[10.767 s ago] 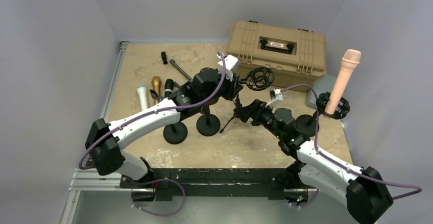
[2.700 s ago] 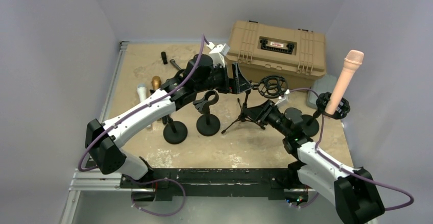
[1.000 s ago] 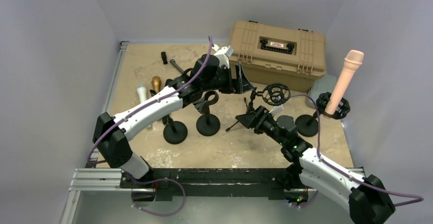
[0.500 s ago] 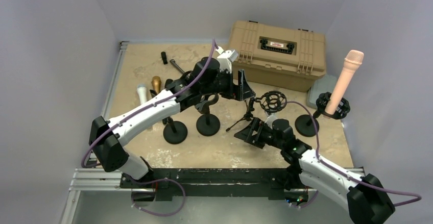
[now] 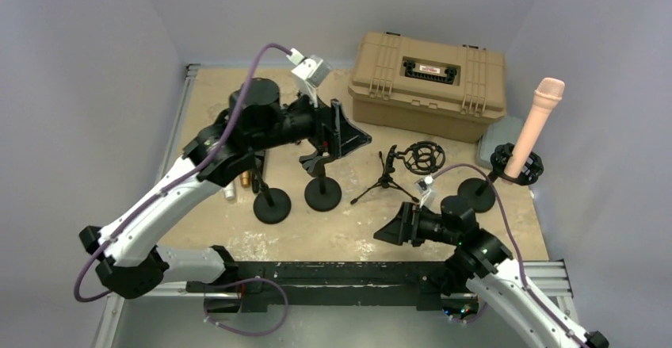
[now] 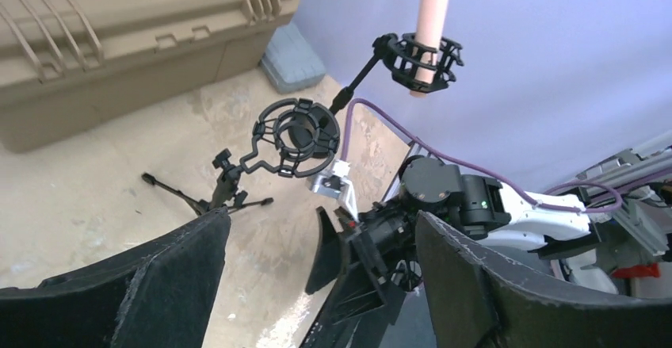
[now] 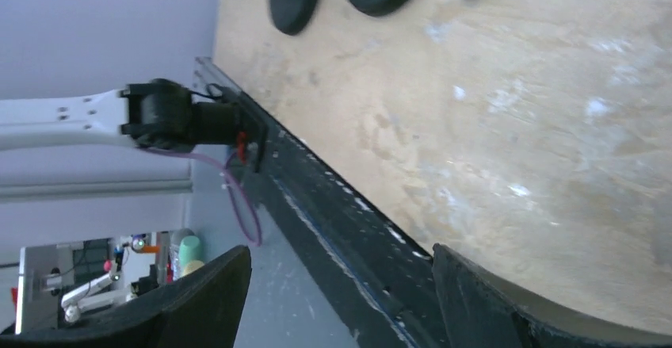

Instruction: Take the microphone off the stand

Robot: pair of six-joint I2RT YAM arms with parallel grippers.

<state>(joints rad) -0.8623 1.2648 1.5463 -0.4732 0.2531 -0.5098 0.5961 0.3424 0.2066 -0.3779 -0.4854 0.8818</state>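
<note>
1. While the microphone (image 5: 536, 122) stands in its stand (image 5: 517, 166) at the right edge of the table (image 5: 317, 235), we hold nothing.
2. Our left gripper (image 5: 345, 132) and right gripper (image 5: 396, 229) both gape empty; the removal is not yet begun.

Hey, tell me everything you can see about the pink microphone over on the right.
The pink microphone is a smooth, matte, peach-pink handheld with a ribbed, rounded head on top. It stands tilted, its head leaning to the right. Its lower end is pushed through a black ring-shaped shock mount at the right edge of the table. It has not been lifted out, and only that mount touches it.
</note>
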